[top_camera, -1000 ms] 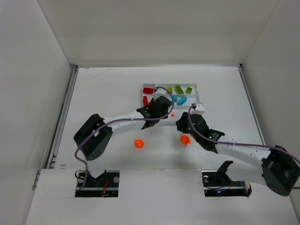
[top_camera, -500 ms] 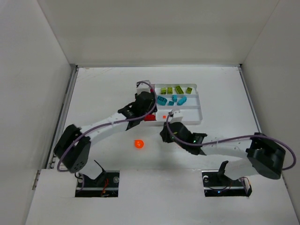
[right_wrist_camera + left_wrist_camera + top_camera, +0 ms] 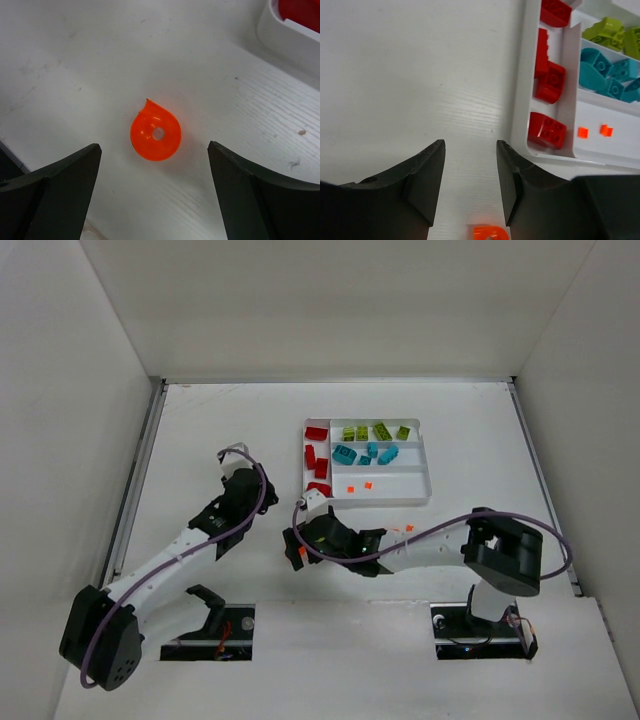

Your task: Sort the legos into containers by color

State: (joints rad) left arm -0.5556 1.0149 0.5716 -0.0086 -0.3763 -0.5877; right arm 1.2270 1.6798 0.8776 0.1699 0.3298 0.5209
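The containers are slots of a white tray (image 3: 418, 498). Its narrow side slot holds red legos (image 3: 548, 82), and the long slots hold yellow-green legos (image 3: 381, 431), teal legos (image 3: 345, 454) and two tiny orange legos (image 3: 369, 484). A rounded orange lego (image 3: 155, 136) lies flat on the table, apart from both fingers of my wide-open right gripper (image 3: 155, 147). From above, the right gripper (image 3: 297, 540) half covers it. My left gripper (image 3: 470, 145) hangs open and empty left of the tray, with the same orange lego (image 3: 490, 233) just below its fingers. In the top view the left gripper (image 3: 245, 480) is beside the tray.
Two tiny orange bits (image 3: 400, 530) lie on the table next to the right arm, in front of the tray. White walls close the table on three sides. The tray's near left corner (image 3: 292, 30) is close to the right gripper.
The left gripper pulled back left from the tray, leaving a red lego in the side slot. The right gripper swung left over the orange lego and opened wide.
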